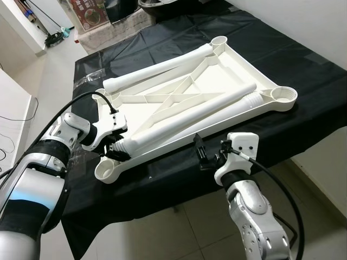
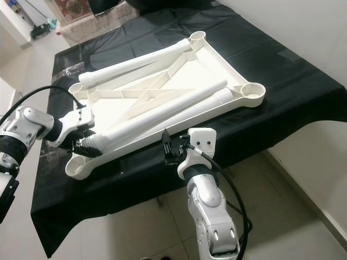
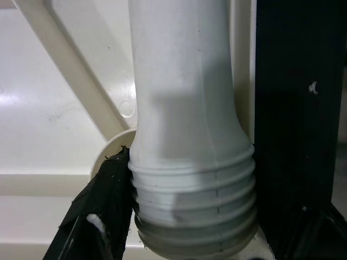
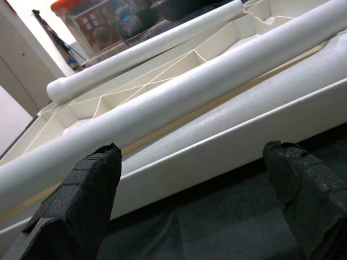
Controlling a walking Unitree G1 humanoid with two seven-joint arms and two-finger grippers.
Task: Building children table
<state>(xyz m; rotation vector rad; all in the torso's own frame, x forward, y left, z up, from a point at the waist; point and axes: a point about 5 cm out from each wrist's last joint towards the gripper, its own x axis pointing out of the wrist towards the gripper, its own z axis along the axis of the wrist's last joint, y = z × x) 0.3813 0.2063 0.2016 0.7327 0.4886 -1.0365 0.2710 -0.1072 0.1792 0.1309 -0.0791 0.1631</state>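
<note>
My left claw (image 1: 115, 148) pinches the threaded end of a table leg (image 1: 184, 117) lying in the upturned tabletop (image 1: 246, 73); its length runs away from me. My right claw (image 1: 209, 154) hovers spread, just short of the rim.

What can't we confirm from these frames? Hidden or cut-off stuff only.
- Left hand grip on the table leg: in the left wrist view the threaded end sits between the fingers, but whether they touch it is hidden.
- Floor under the black cloth: covered.
- Right hand: open, short of the tabletop rim; its gap to the cloth is unclear.
</note>
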